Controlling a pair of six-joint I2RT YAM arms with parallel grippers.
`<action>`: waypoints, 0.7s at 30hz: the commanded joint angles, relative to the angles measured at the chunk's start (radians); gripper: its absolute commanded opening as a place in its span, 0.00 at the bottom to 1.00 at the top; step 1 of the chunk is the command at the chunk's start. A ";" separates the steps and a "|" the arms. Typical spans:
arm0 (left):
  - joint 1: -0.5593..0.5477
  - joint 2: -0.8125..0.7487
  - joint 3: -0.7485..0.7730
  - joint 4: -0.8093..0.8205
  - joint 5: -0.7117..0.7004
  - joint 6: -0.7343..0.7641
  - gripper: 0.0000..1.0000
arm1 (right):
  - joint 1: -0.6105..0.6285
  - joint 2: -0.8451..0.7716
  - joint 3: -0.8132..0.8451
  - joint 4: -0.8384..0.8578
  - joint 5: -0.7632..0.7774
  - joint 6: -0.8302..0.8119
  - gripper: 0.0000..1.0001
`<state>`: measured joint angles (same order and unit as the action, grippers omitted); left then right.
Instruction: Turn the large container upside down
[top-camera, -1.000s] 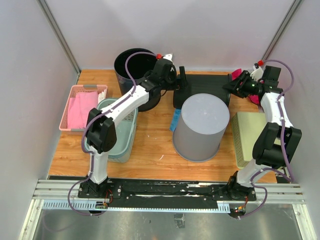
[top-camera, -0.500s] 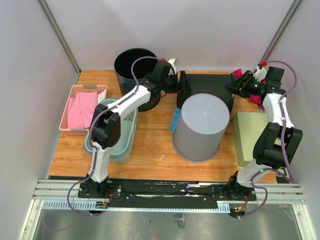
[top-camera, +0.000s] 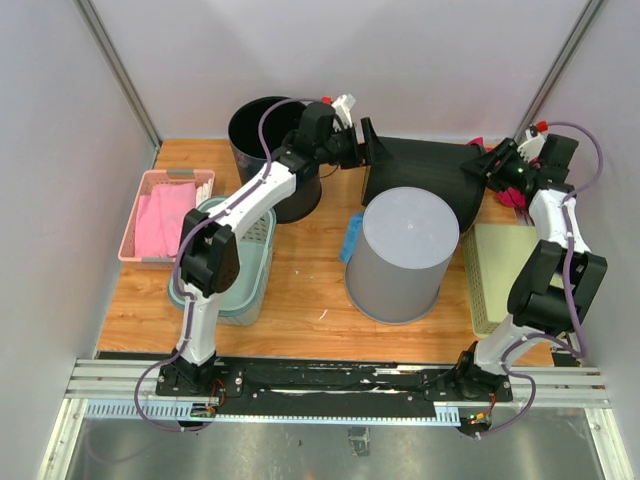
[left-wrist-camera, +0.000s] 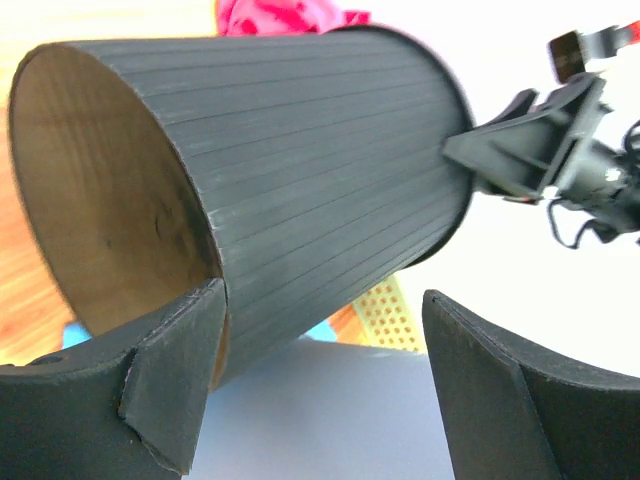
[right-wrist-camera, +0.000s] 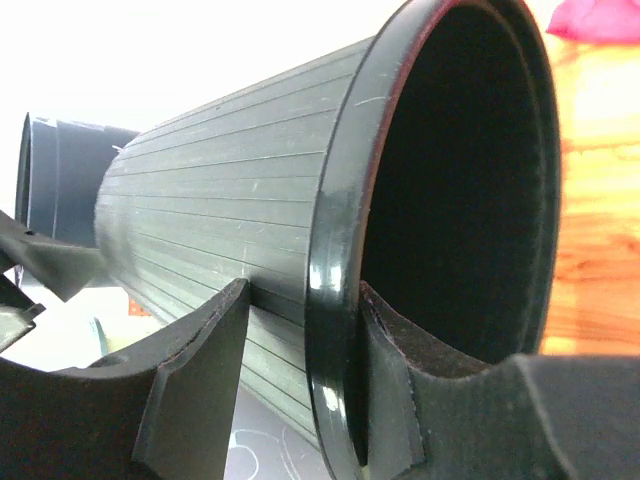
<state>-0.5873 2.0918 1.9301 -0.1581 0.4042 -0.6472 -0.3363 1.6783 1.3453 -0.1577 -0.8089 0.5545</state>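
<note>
From above, the large container (top-camera: 420, 172) lies on its side between the left tool (top-camera: 364, 150) at its base and the right tool (top-camera: 490, 166) at its rim; the left wrist view shows the left tool (left-wrist-camera: 320, 340) spread wide, one finger (left-wrist-camera: 170, 390) against the base edge; the right wrist view shows the right tool (right-wrist-camera: 303, 300) clamped across the rim.

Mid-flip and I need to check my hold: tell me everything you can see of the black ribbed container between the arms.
The black ribbed container is a tapered, plastic-looking bin with fine lengthwise ridges and a thick glossy rim. It lies on its side behind the grey upturned bin, mouth toward the right arm. The right gripper pinches the rim, one finger inside, one outside. The left gripper is open, one finger against the base edge.
</note>
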 joint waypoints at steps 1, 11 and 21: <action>-0.042 -0.021 0.132 0.212 0.190 -0.103 0.81 | 0.018 0.080 -0.067 0.053 -0.031 0.108 0.45; -0.055 0.059 0.282 0.223 0.203 -0.139 0.81 | 0.029 0.189 -0.079 0.315 -0.054 0.307 0.46; -0.071 0.169 0.320 0.256 0.229 -0.193 0.80 | 0.021 0.251 -0.004 -0.028 0.216 0.107 0.49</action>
<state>-0.6613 2.2105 2.2173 0.0589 0.5961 -0.8074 -0.3199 1.8431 1.3685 0.1165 -0.7967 0.8249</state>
